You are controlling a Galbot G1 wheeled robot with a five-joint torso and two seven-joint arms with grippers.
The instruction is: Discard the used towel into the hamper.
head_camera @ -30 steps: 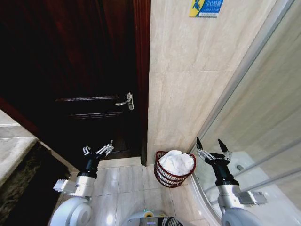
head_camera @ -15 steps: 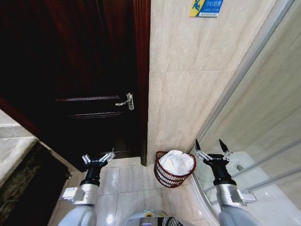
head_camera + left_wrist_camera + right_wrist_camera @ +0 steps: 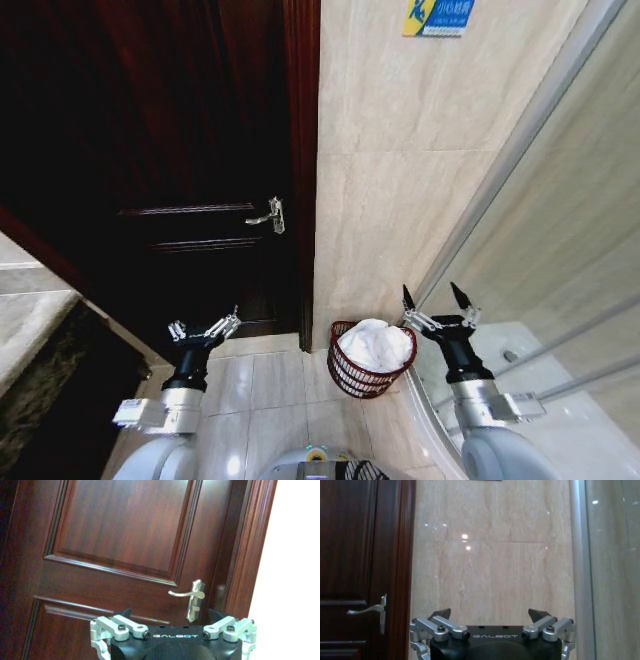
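One tiled floor (image 3: 275, 385), beige wall (image 3: 400, 180), dark door (image 3: 190, 150); hamper (image 3: 362, 372) holding white towel (image 3: 375, 343); left gripper (image 3: 205, 328), right gripper (image 3: 434, 305) spread wide, empty.

From my seat the head cam sits high, looking steeply down into a bathroom corner: dark wooden door (image 3: 160, 150), tiled wall (image 3: 400, 160) and glass shower screen (image 3: 560, 230), with the floor far below. The left wrist cam faces the door at a slant from fairly close, its lever handle (image 3: 192, 598) near centre. The right wrist cam faces the tiled wall (image 3: 490, 555), door at one edge, glass at the other. All three views share that door handle.
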